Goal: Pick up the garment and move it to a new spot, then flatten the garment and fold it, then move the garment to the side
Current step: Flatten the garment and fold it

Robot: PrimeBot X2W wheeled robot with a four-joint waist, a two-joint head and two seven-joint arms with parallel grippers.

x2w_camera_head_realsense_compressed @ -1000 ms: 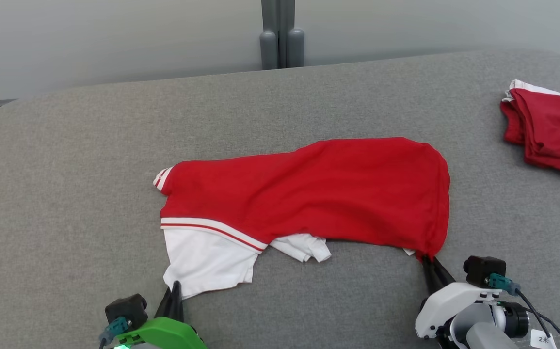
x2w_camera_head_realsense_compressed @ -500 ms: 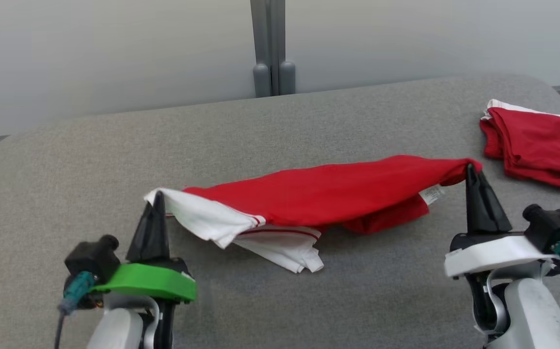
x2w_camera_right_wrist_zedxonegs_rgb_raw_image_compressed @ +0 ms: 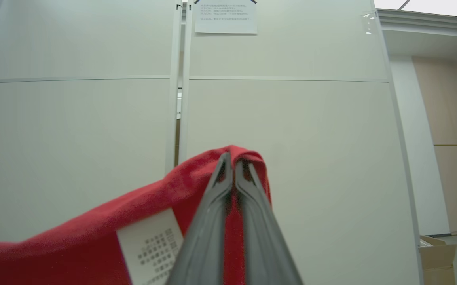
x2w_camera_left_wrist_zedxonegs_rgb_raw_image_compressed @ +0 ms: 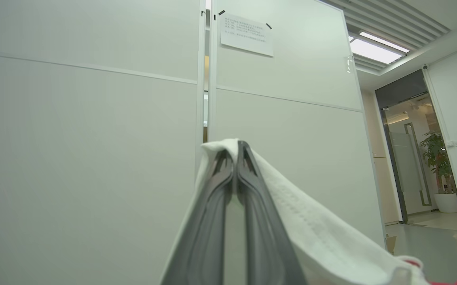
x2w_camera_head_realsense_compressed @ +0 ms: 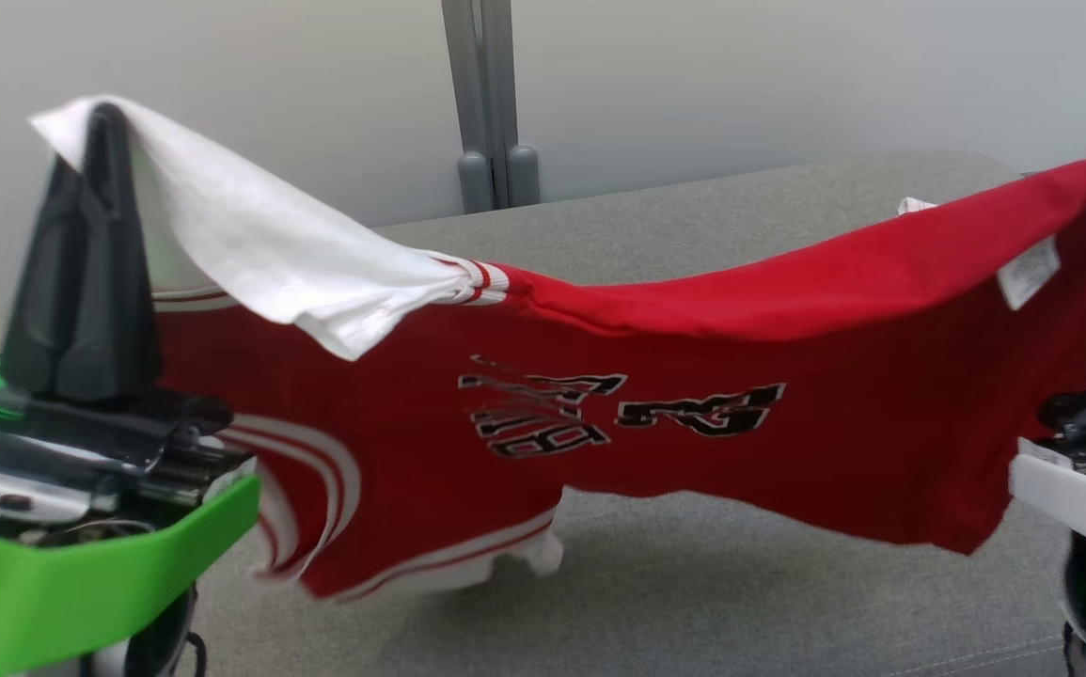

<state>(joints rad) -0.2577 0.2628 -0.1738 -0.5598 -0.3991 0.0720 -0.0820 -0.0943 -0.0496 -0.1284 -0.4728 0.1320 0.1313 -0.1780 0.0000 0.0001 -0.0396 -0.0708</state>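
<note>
The garment (x2w_camera_head_realsense_compressed: 693, 329), a red shirt with white sleeves and black lettering (x2w_camera_head_realsense_compressed: 618, 409), hangs stretched between my two grippers above the grey table (x2w_camera_head_realsense_compressed: 740, 583). Its lower hem droops close to the surface. My left gripper (x2w_camera_head_realsense_compressed: 102, 111) is raised at the upper left, shut on the white sleeve (x2w_camera_head_realsense_compressed: 251, 244); the left wrist view shows the closed fingers (x2w_camera_left_wrist_zedxonegs_rgb_raw_image_compressed: 234, 146) wrapped in white cloth (x2w_camera_left_wrist_zedxonegs_rgb_raw_image_compressed: 311, 241). In the right wrist view my right gripper (x2w_camera_right_wrist_zedxonegs_rgb_raw_image_compressed: 231, 158) is shut on a red corner (x2w_camera_right_wrist_zedxonegs_rgb_raw_image_compressed: 93, 245) beside the white label (x2w_camera_right_wrist_zedxonegs_rgb_raw_image_compressed: 151, 245).
A pale partition wall with a grey post (x2w_camera_head_realsense_compressed: 486, 103) stands behind the table. A paper notice (x2w_camera_left_wrist_zedxonegs_rgb_raw_image_compressed: 246, 35) is taped high on it. A doorway with a potted plant (x2w_camera_left_wrist_zedxonegs_rgb_raw_image_compressed: 436, 158) lies to the right. A cardboard box (x2w_camera_right_wrist_zedxonegs_rgb_raw_image_compressed: 436, 253) sits on the floor.
Both grippers have risen with the garment, lifting it off the table so it now hangs spread with the print facing me. The head view has shifted as well.
</note>
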